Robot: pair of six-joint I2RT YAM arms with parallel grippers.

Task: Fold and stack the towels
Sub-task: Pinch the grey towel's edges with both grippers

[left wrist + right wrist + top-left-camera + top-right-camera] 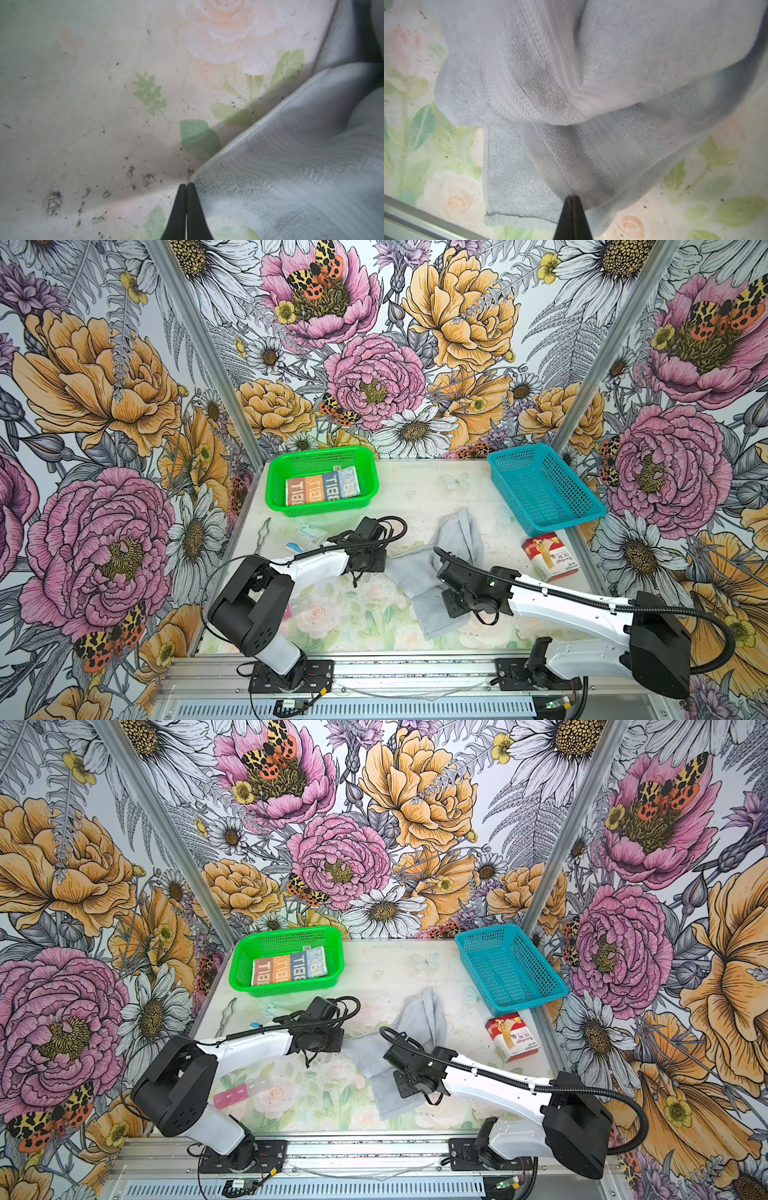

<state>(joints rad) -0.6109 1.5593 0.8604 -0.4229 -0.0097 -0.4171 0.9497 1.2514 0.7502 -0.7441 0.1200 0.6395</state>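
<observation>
**Both grippers pinch the crumpled grey towel mid-table; neither hold looks secure.**

The left gripper (186,188) is closed on the very corner of the grey towel (440,572), a thin bite that could slip once pulled taut. The right gripper (572,198) is clamped on a bunched fold, so a lift may drag several layers instead of spreading them. The towel's near end lies close to the front rail (374,668) and could snag or overhang. The carton (546,556) sits just right of the towel and the sachet (305,537) by the left arm, so a wide sweep could knock either. The lettered towel (322,491) lies folded in the green basket (276,489). Bare table (415,489) lies between it and the blue basket (544,489).
</observation>
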